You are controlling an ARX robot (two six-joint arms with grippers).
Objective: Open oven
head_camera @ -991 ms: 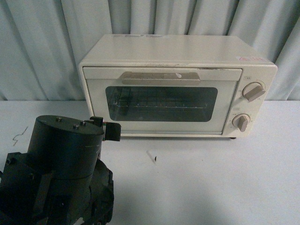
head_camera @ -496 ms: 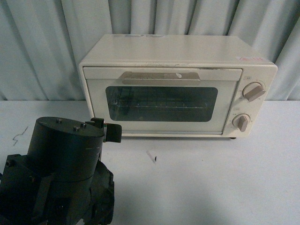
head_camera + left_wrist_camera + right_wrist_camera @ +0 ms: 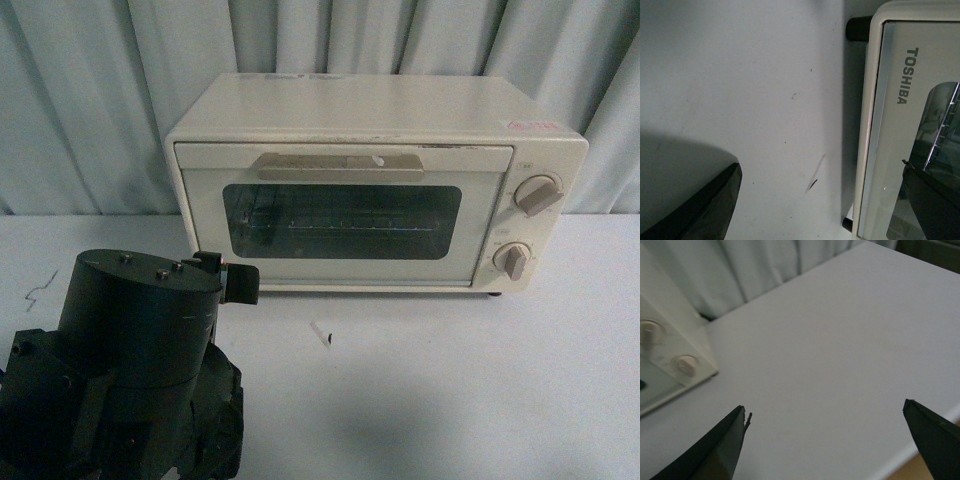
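- The oven [image 3: 375, 185] is parked at the table's [image 3: 450, 380] far side, long axis run left-right, shut door [image 3: 340, 262] faced nearward.
- Left claw [image 3: 815, 205] is spread wide near the door; right claw [image 3: 822, 440] is spread wide too.

**Item 1.** Brand lettering [image 3: 906, 75] "TOSHIBA": grey capitals printed on the cream door frame of the oven [image 3: 887, 165], next to the glass window. It is legible in the left wrist view only.

**Item 2.** Small pinkish sticker [image 3: 530, 126], set on the oven's top at the front corner above the knobs. Its print is too small to be read.

**Item 3.** Faint markings are printed around the upper knob [image 3: 540, 194] and the lower knob [image 3: 513, 261]. They are too small to be read.
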